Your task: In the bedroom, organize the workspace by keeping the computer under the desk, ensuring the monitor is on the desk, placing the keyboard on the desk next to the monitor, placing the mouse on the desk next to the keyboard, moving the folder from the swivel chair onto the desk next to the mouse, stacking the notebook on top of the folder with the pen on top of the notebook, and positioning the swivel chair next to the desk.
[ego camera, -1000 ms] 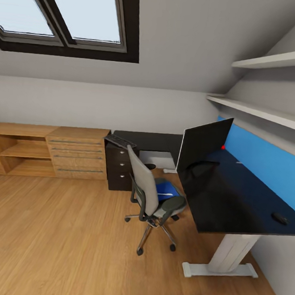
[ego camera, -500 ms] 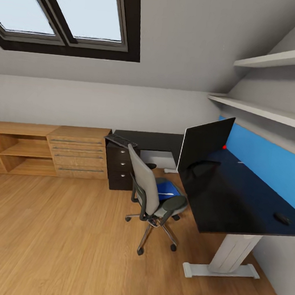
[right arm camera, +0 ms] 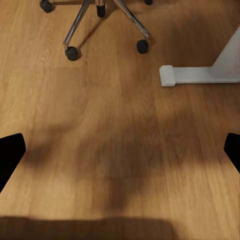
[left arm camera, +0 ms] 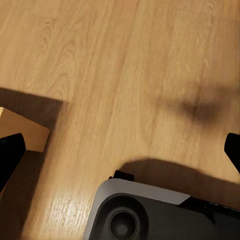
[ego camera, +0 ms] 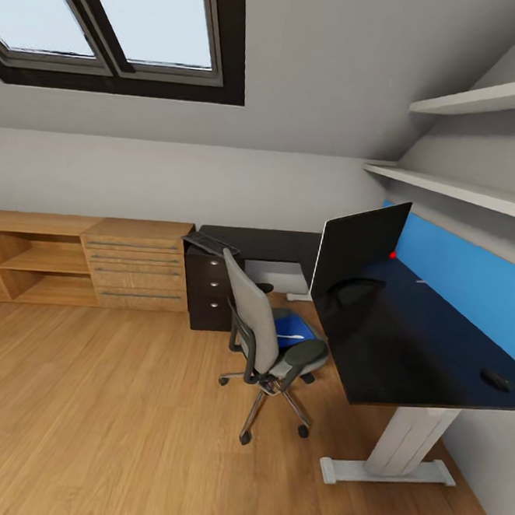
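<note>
Head view: the folder point(ego camera: 289, 328) is seen on the swivel chair point(ego camera: 269, 344) beside the bench point(ego camera: 406, 341). The monitor point(ego camera: 357, 249) and mouse point(ego camera: 497, 379) are set on the bench. Left fingers point(left arm camera: 11, 155) and right fingers point(right arm camera: 11, 152) are spread wide, nothing gripped.

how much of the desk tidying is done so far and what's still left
Done: the monitor stands on the desk, and the mouse lies on it too. In hand: nothing; both grippers hang open over bare floor. Left: the folder sits on the chair, and the keyboard lies far from the monitor, at the desk's end by the wooden chest.
</note>
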